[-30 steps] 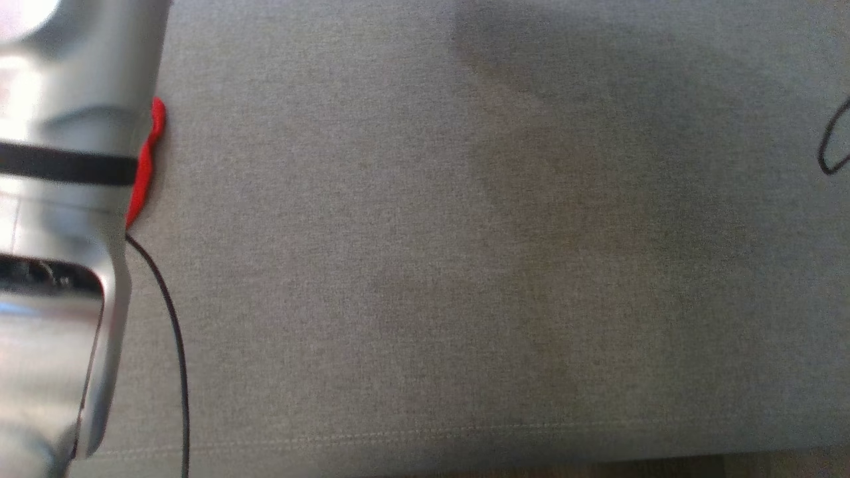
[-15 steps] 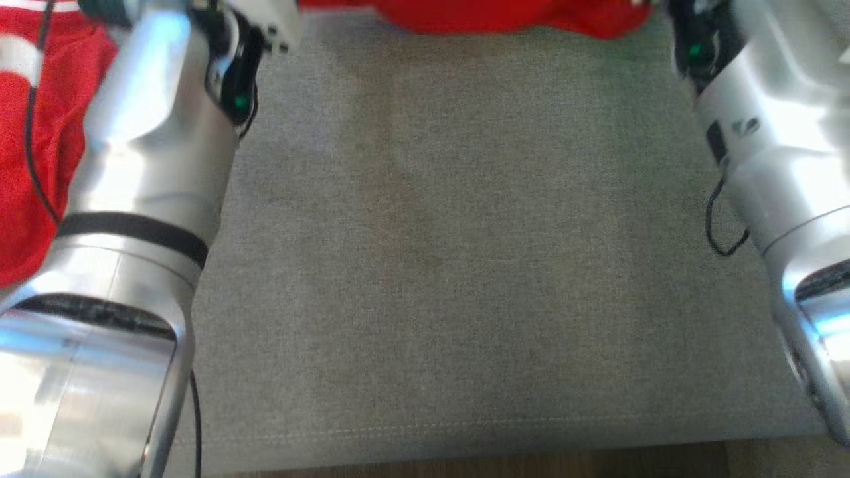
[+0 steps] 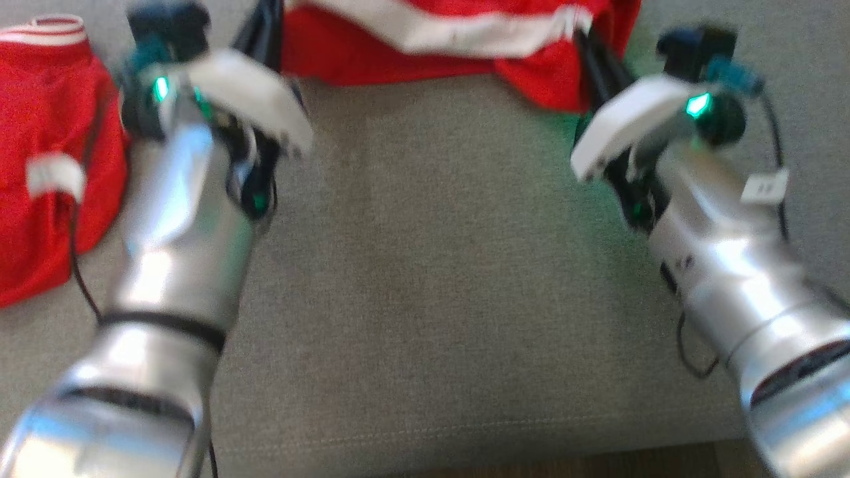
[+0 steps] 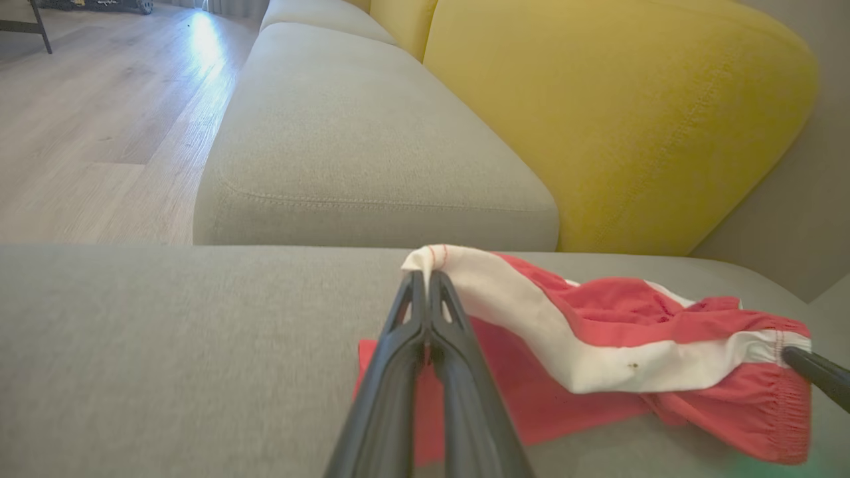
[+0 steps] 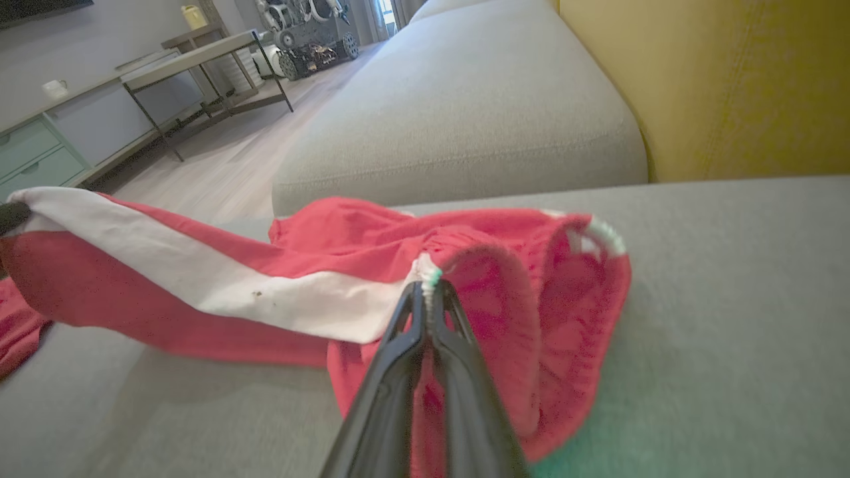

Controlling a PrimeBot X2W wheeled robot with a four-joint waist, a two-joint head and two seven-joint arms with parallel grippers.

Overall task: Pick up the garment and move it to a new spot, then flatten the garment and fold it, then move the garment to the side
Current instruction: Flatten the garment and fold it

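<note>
The left claw [image 4: 428, 282] is pinching shut on one end of the white band of the red garment [image 4: 597, 332], and the right claw [image 5: 428, 292] is clamping closed on the gathered elastic edge at the other end. The cloth is hanging stretched between them, low over the grey sofa seat [image 3: 431, 265]. The fabric is appearing light, thin and limp, likely sagging wherever unsupported, so the stitched band and hem corners are offering the soundest hold.
</note>
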